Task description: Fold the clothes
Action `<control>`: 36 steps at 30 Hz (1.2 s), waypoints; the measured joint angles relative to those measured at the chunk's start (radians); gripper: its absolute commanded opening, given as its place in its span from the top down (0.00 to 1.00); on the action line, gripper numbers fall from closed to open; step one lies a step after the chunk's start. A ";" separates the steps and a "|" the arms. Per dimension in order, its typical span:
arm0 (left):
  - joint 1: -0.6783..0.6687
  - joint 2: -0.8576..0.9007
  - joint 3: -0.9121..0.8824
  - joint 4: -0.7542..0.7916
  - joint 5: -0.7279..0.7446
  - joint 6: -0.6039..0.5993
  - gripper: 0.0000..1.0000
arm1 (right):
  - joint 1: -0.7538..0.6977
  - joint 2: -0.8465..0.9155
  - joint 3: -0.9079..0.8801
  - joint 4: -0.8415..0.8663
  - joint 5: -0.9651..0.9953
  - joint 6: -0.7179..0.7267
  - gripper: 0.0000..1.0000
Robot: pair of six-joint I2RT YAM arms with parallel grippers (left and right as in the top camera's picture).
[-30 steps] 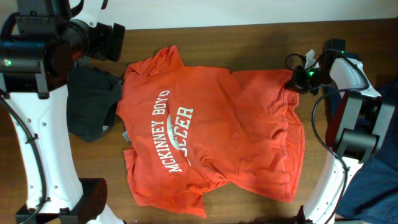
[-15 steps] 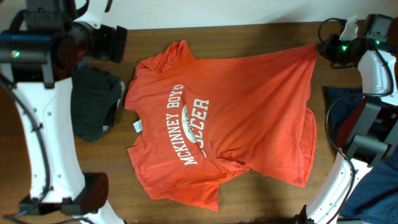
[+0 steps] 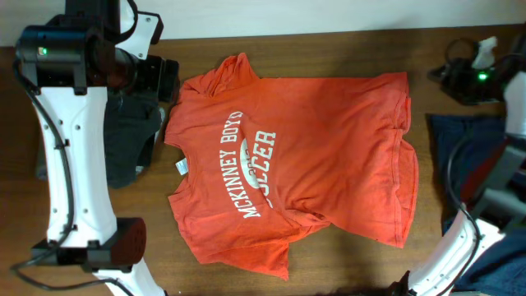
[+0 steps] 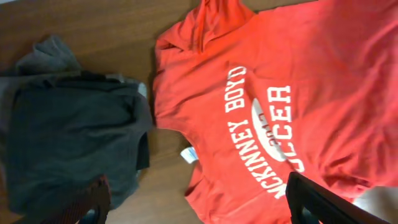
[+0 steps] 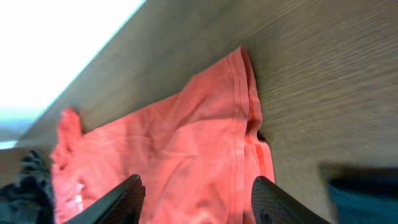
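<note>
The orange-red T-shirt (image 3: 312, 156) with white lettering lies spread flat and face up on the wooden table (image 3: 329, 45), collar to the left. My left gripper (image 3: 164, 80) hovers above the collar side, open, with the shirt (image 4: 292, 81) and bare table below its fingers (image 4: 314, 202). My right gripper (image 3: 450, 76) hangs off the shirt's far right hem corner (image 5: 242, 68), open and holding nothing. A dark grey and black garment (image 3: 131, 140) lies bunched left of the shirt. A navy blue garment (image 3: 456, 152) lies to the right.
The dark garment pile (image 4: 68, 137) touches the shirt's left sleeve. The navy garment (image 5: 364, 193) lies just beyond the hem. The table's far edge (image 5: 93, 68) meets a white wall. Arm bases stand at the front left (image 3: 123, 247) and front right (image 3: 460, 255).
My right gripper drew the shirt's hem corner out to the far right, then opened and let it go; the shirt now lies flat. The left arm shifted slightly right.
</note>
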 measured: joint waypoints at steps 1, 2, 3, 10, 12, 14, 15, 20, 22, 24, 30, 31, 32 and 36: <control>0.000 -0.024 -0.021 0.001 0.007 -0.009 0.10 | -0.017 -0.046 0.000 -0.025 -0.013 -0.004 0.36; 0.000 -0.060 -0.052 0.005 0.012 -0.021 0.10 | -0.025 -0.085 0.000 -0.056 -0.017 -0.005 0.35; 0.000 -0.109 -0.109 0.004 0.015 -0.034 0.10 | -0.033 -0.150 0.000 -0.085 -0.026 -0.007 0.35; 0.000 -0.422 -0.860 0.080 0.064 -0.199 0.54 | -0.036 -0.341 0.021 -0.208 -0.054 -0.008 0.34; 0.001 -0.405 -1.096 0.257 0.131 -0.222 0.77 | -0.036 -0.337 0.019 -0.234 -0.053 -0.007 0.34; 0.000 -0.360 -1.287 0.366 0.189 -0.236 0.99 | -0.036 -0.334 0.018 -0.254 -0.054 -0.006 0.34; 0.000 -0.341 -1.363 0.417 0.216 -0.243 0.99 | -0.036 -0.334 0.018 -0.265 -0.053 -0.007 0.34; 0.000 -0.280 -1.611 0.597 0.319 -0.254 1.00 | -0.031 -0.333 0.018 -0.308 -0.052 -0.007 0.34; 0.000 -0.222 -1.662 0.681 0.336 -0.257 0.99 | -0.010 -0.333 0.018 -0.337 -0.026 -0.008 0.34; 0.000 -0.161 -1.676 0.764 0.330 -0.275 1.00 | 0.034 -0.333 0.017 -0.378 0.044 -0.005 0.33; 0.064 -0.120 -1.665 0.825 0.399 -0.380 0.99 | 0.150 -0.332 0.007 -0.422 0.210 0.029 0.28; 0.090 -0.115 -1.653 0.858 0.419 -0.389 1.00 | 0.163 -0.332 -0.004 -0.420 0.232 0.035 0.28; 0.116 -0.109 -1.633 0.892 0.425 -0.396 1.00 | 0.171 -0.332 -0.021 -0.420 0.251 0.041 0.28; 0.234 -0.068 -1.503 1.000 0.317 -0.409 1.00 | 0.182 -0.329 -0.137 -0.395 0.292 0.053 0.28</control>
